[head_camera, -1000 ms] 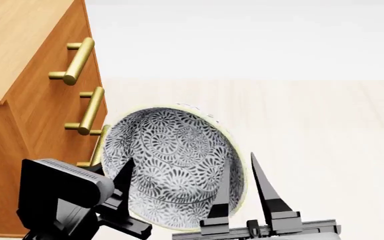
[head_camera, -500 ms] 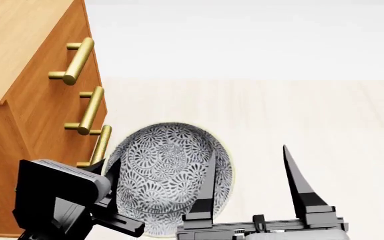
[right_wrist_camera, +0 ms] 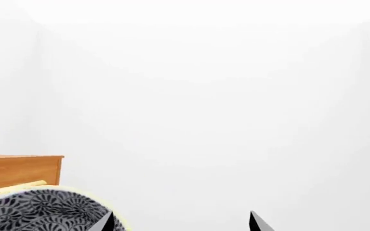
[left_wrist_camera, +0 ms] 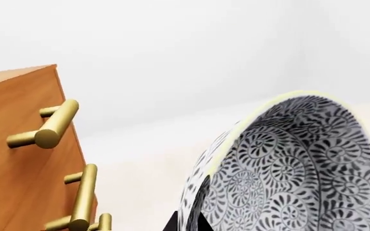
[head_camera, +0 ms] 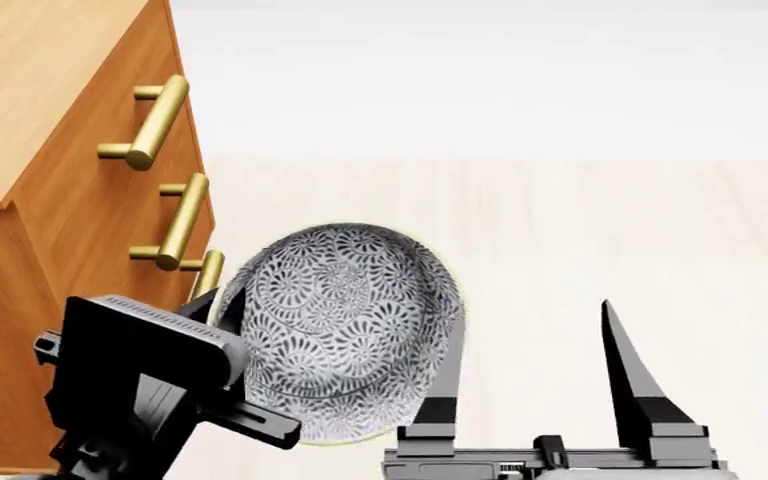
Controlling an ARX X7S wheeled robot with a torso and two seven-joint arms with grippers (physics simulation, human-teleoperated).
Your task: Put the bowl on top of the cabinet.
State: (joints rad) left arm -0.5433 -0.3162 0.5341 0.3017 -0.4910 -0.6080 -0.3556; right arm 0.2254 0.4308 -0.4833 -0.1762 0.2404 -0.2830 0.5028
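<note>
The bowl (head_camera: 344,330), white with a dense grey-black flower pattern, hangs tipped on its edge in front of the cabinet's drawers. My left gripper (head_camera: 228,318) is shut on the bowl's rim; in the left wrist view its two black fingertips (left_wrist_camera: 172,224) pinch the bowl's wall (left_wrist_camera: 294,168). The orange-brown cabinet (head_camera: 77,250) stands at the left, its lighter top higher than the bowl. My right gripper (head_camera: 534,375) is open just right of the bowl, one finger close beside the bowl's side and nothing between its fingers. In the right wrist view the bowl (right_wrist_camera: 37,211) lies beside the gripper (right_wrist_camera: 181,222).
Brass bar handles (head_camera: 157,122) stick out from the cabinet's front, close to the bowl's left side. Pale wood floor (head_camera: 624,230) stretches to the right, with a white wall (head_camera: 491,70) behind.
My right gripper opened wide, let go of the bowl's rim and drew off to the right. The bowl, held by the left gripper alone, stayed tipped on its edge.
</note>
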